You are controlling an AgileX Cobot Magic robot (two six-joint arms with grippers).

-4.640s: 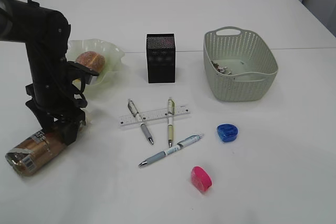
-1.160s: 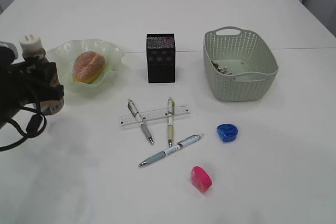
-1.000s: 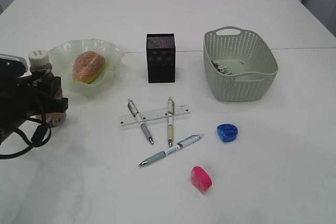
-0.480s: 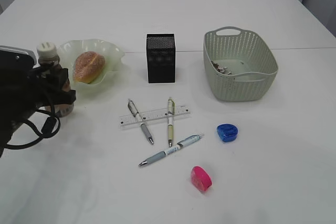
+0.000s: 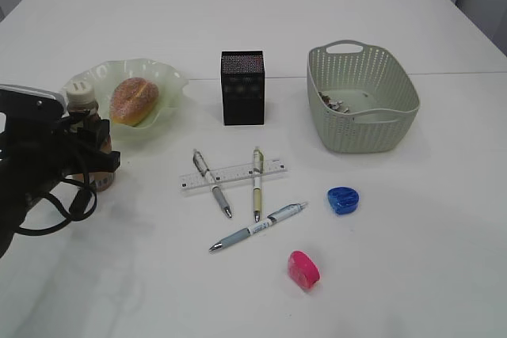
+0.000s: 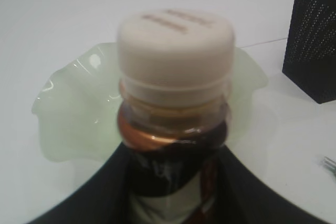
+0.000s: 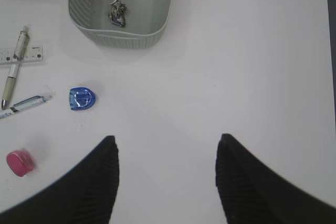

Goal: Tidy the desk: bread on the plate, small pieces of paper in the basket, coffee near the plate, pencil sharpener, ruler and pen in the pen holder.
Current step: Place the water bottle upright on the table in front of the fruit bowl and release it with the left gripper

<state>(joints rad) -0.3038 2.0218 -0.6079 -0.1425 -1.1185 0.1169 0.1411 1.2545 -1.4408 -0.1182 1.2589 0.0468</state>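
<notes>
No lettering is legible anywhere. The coffee (image 6: pixel 176 145) has raised marks on its white cap and a dark label — both too blurred to make out — and the ruler (image 5: pixel 232 174) carries fine printed graduations, yet no numeral on it is sharp enough to read. The pens (image 5: pixel 256 182) show small bands of print along their barrels — equally unreadable.
</notes>
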